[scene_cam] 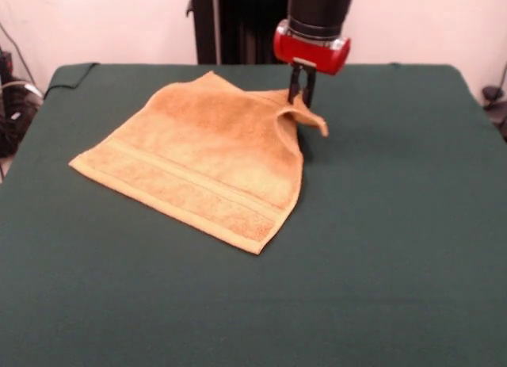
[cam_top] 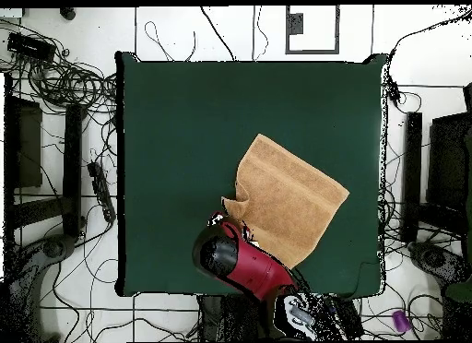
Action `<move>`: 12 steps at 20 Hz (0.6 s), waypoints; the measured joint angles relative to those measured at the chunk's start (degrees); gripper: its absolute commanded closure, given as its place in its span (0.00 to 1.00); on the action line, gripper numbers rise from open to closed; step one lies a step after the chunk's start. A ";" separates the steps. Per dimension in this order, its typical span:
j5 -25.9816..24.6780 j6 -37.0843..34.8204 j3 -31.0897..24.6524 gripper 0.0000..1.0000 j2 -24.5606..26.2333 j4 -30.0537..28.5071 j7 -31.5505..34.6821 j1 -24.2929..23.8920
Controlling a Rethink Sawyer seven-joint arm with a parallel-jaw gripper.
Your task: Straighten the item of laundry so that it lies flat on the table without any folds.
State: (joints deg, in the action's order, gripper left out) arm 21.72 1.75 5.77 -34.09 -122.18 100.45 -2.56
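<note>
Bare dark green tabletop fills the near part of the front view, nothing on it there. Next back is the towel, orange-tan terry, w/ its near corner pointing toward the camera approx. at the pic's centre line. A woven border band runs along its near-left edge, parallel to the hem. Most of the towel lies flat, spread as a rough diamond; left corner sits out toward the tabletop's left side, far corner points to the back edge. The right-hand far corner isn't flat: it is lifted off the cloth and pulled up into a small peak, w/ a flap curling over to the right and a crease running down the towel's right edge below it. The pincer sits right at that raised corner, dark fingers closed on the towel fabric, under the red collar and black cylinder of the arm coming down from the top. In the overhead view the towel lies in the lower-right part of the tabletop, well clear of all edges, w/ a notch-like bunched corner at its lower left where the arm's red and black body overlaps it; the pincer itself is hidden under the arm there. Cables and dark equipment lie on the white floor round the tabletop. No tag visible.
</note>
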 measured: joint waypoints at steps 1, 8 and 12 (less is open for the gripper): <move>0.00 0.03 0.01 1.00 0.00 -0.01 0.00 0.12; 0.00 0.27 0.33 1.00 0.00 -0.03 0.00 1.45; 0.00 0.28 1.35 1.00 0.00 -0.03 0.00 3.35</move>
State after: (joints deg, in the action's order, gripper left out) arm 21.72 2.04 7.12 -34.09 -122.21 100.45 0.79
